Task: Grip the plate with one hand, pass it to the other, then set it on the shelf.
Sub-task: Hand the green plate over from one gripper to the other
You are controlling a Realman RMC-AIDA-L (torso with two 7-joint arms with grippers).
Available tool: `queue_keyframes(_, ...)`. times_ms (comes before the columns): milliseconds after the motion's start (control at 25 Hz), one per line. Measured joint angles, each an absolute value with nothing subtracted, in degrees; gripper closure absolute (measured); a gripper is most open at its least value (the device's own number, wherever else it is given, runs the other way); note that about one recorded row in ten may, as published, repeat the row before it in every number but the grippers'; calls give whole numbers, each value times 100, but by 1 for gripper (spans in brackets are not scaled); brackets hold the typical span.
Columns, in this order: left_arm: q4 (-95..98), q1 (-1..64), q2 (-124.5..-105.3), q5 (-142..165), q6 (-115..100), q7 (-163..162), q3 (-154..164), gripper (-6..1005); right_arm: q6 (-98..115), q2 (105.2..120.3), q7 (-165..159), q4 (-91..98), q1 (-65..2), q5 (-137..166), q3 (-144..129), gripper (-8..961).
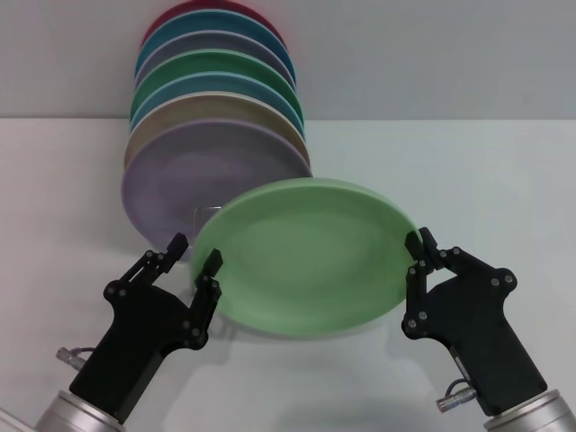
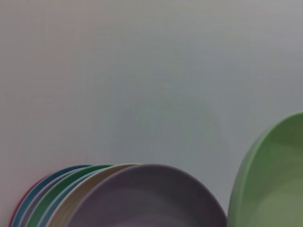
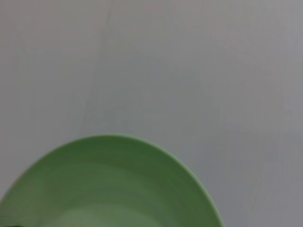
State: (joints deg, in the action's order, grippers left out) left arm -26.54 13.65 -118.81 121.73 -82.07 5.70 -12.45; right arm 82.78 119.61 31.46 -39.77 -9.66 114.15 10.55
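The pale mint-green plate [image 1: 306, 256] hangs tilted above the table, in front of the row of plates. My right gripper [image 1: 419, 247] is shut on its right rim and holds it up. My left gripper [image 1: 193, 254] is open at the plate's left rim, with one finger in front of the rim and the other outside it. The plate also shows in the left wrist view [image 2: 274, 179] and in the right wrist view [image 3: 109, 184]. The front loop of the chrome wire shelf [image 1: 207, 210] shows just behind the plate's left edge.
Several plates stand on edge in a row at the back left, with a lilac plate [image 1: 207, 175] in front and a darker green plate [image 1: 216, 67] farther back. The white table [image 1: 486, 171] ends at a grey wall.
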Motion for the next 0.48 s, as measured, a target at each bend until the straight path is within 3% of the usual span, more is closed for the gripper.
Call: queue_keyframes(480, -2627, 1380, -11892, 12172, -8207, 572, -1292, 755, 8245, 11943, 3142, -3946, -985, 11430, 1055, 934)
